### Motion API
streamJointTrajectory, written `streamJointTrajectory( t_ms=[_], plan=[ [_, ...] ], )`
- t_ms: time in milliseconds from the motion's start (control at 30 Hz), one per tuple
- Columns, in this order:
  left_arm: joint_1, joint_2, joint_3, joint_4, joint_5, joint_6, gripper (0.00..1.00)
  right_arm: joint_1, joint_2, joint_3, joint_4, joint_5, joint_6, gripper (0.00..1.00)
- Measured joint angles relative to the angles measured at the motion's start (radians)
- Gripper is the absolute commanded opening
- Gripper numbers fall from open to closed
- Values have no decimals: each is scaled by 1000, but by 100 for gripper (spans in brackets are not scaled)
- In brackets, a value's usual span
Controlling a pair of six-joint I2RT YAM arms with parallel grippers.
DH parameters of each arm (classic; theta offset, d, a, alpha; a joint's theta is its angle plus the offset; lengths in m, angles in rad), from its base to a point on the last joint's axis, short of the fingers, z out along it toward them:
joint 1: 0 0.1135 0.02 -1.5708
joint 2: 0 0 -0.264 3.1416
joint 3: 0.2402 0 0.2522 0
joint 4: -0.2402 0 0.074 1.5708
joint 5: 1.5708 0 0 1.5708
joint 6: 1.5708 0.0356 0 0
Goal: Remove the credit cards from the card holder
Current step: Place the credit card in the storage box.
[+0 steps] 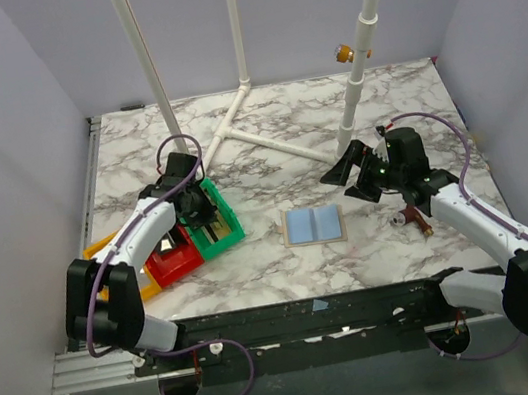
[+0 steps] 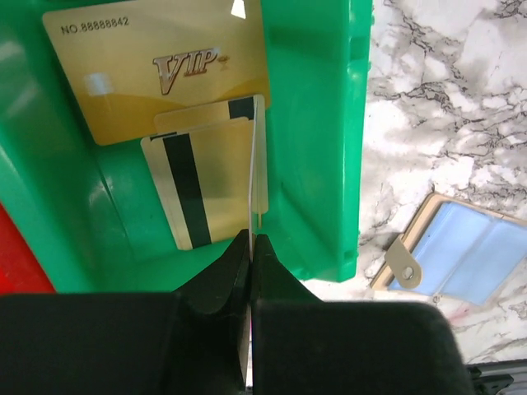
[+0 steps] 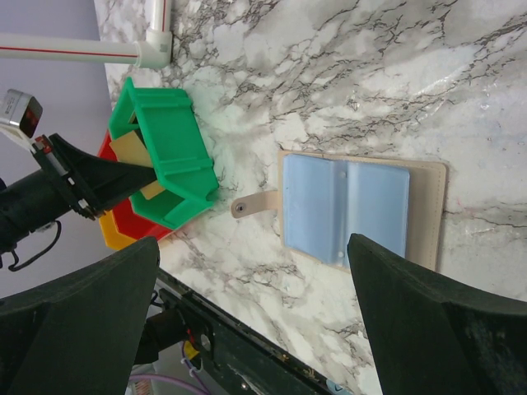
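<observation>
While the left gripper (image 2: 251, 241) hung over the green bin (image 2: 317, 123), its fingers were pressed together on a thin held card (image 2: 258, 164), which stood on edge between them and showed to the wrist camera almost edge-on. Whether the far end of that card touched the bin floor could not be told. Three more credit cards lay flat inside the same bin: a gold VIP card (image 2: 156, 70) printed with a number at the far side, and two striped cards (image 2: 198, 185), gold with a black band, partly overlapping each other on the near side. From above, the green bin sat beside a red bin (image 1: 169, 264) and a yellow bin (image 1: 98, 249) at the left of the marble table (image 1: 256, 272).

The card holder (image 1: 313, 224) lay opened flat near the middle of the table, well apart from the bins, its pale blue pockets facing up inside a tan border and its strap tab pointing toward the bins. The right gripper (image 1: 348, 183) hovered just beyond the holder's right side with its fingers spread wide, gripping nothing
</observation>
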Motion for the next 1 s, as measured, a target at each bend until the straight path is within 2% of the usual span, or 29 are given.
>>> streamJointTrajectory(
  t_ms=[467,767,833,867,900,1000],
  plan=[
    [1,91,19,84,3,11,0,0,-1,-2,0,0,0,100],
    [5,95,18,106,3,26,24,0,-3,-2,0,0,0,100],
    [5,95,18,106,3,27,32,0,-6,-2,0,0,0,100],
    [5,95,18,106,3,28,43,0,-8,-2,0,0,0,100],
    [5,95,18,106,3,29,49,0,-10,-2,0,0,0,100],
    [5,89,18,95,0,34,59,0,-13,-2,0,0,0,100]
  ],
)
